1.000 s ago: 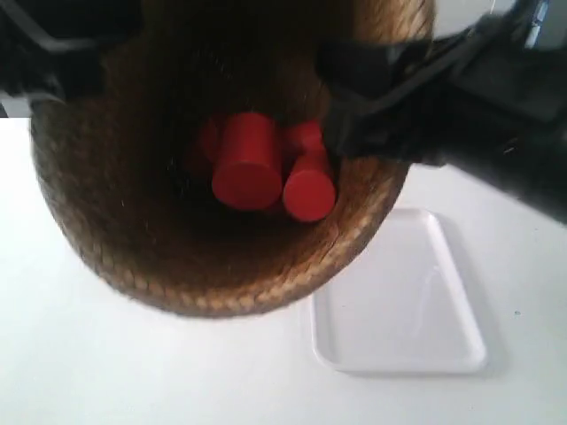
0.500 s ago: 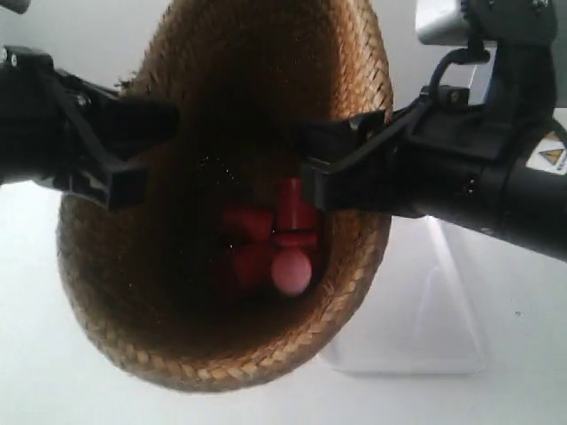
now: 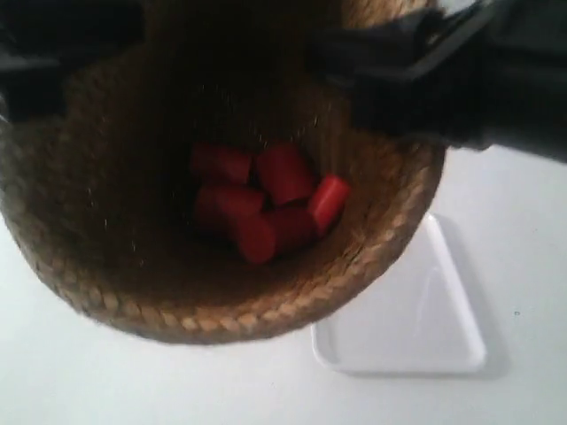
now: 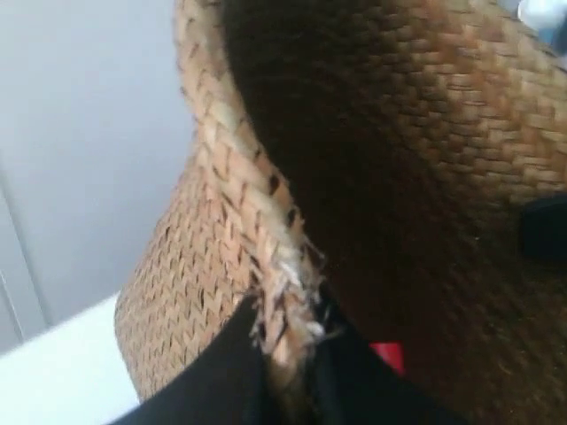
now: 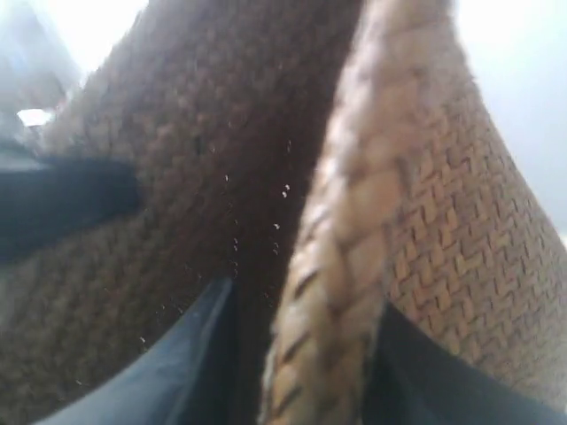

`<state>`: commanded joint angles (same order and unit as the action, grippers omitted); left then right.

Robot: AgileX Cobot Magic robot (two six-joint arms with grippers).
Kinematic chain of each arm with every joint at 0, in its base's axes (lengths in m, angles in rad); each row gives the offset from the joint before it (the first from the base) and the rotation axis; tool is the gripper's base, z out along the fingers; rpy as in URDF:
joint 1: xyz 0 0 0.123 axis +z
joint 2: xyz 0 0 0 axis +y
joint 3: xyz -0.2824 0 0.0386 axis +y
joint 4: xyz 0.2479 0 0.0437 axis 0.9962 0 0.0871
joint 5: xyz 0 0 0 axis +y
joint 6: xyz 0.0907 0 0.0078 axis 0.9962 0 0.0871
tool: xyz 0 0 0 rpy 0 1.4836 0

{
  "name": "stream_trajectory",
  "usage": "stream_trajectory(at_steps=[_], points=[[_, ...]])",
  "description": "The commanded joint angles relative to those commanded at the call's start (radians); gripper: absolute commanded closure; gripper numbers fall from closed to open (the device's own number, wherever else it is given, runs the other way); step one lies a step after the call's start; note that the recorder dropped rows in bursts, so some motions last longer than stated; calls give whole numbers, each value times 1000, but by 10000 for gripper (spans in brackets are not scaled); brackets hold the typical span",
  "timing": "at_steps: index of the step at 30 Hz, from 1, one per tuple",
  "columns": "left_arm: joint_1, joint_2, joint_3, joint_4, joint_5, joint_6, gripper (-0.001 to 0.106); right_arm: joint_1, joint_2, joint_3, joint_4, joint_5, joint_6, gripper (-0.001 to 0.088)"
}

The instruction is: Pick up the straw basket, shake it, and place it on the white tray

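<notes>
Brown woven straw basket (image 3: 133, 266) is held aloft, rim braided.
Rim is pinched by left gripper (image 4: 285, 390) and right gripper (image 5: 306, 372); red cylinders (image 3: 261, 208) have been reshuffled.

No legible writing in any view

The straw basket (image 3: 106, 266) shows plain brown weave with no tag or print; the white tray (image 3: 416, 328) is unmarked glossy white; the dark arm housing at the exterior view's right (image 3: 496, 88) is too blurred for any label on it to be read; both wrist views show only weave and black surfaces, with no letters, numbers or signs.
</notes>
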<state>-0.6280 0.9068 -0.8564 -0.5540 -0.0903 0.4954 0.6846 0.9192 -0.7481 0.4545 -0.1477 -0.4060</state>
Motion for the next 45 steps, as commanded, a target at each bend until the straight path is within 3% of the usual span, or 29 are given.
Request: stream_trajectory(at_steps=[1,3,6,8,11,14,16,18,20,23,25,27,30,32,34,38,42,45], points=[[0,43,17,-5,-5,0,1053,-9,44,21,14,-43,-39,868],[-3,77,8,-13,55,-16,1053,-21,90,9,68,10,-38,868],[-4,8,-46,-13,173,-25,1053,-2,17,-71,89,238,-10,868],[-4,-56,-69,-13,158,-25,1053,14,-53,-101,91,289,-11,868],[-4,-53,-45,-13,121,-25,1053,24,-74,-54,61,148,-64,868],[-2,45,12,-13,61,-28,1053,22,38,23,68,-53,-82,868],[-2,40,-16,-32,98,-52,1053,24,54,-2,84,18,-62,868],[-2,-23,-72,-34,182,-54,1053,34,-1,-67,84,200,-53,868],[-2,-74,-93,-20,193,-47,1053,42,-54,-103,91,276,-53,868],[-2,-55,-50,5,129,-52,1053,53,-64,-50,93,126,-33,868],[-2,25,16,-8,45,-54,1053,49,26,21,91,-26,-48,868],[-2,60,19,-17,38,-66,1053,39,91,47,105,-91,-53,868],[-3,-10,-56,-17,172,-73,1053,64,17,-22,111,50,20,868],[-2,-69,-90,7,193,-68,1053,84,-42,-61,111,122,17,868],[-2,-79,-73,32,158,-61,1053,93,-64,-45,84,94,-26,868],[-2,64,34,32,36,-90,1053,82,121,80,116,-128,-104,868],[-3,-5,-73,32,201,-105,1053,101,65,-8,130,45,-33,868],[-2,-75,-111,63,200,-88,1053,114,-22,-41,130,91,-36,868]])
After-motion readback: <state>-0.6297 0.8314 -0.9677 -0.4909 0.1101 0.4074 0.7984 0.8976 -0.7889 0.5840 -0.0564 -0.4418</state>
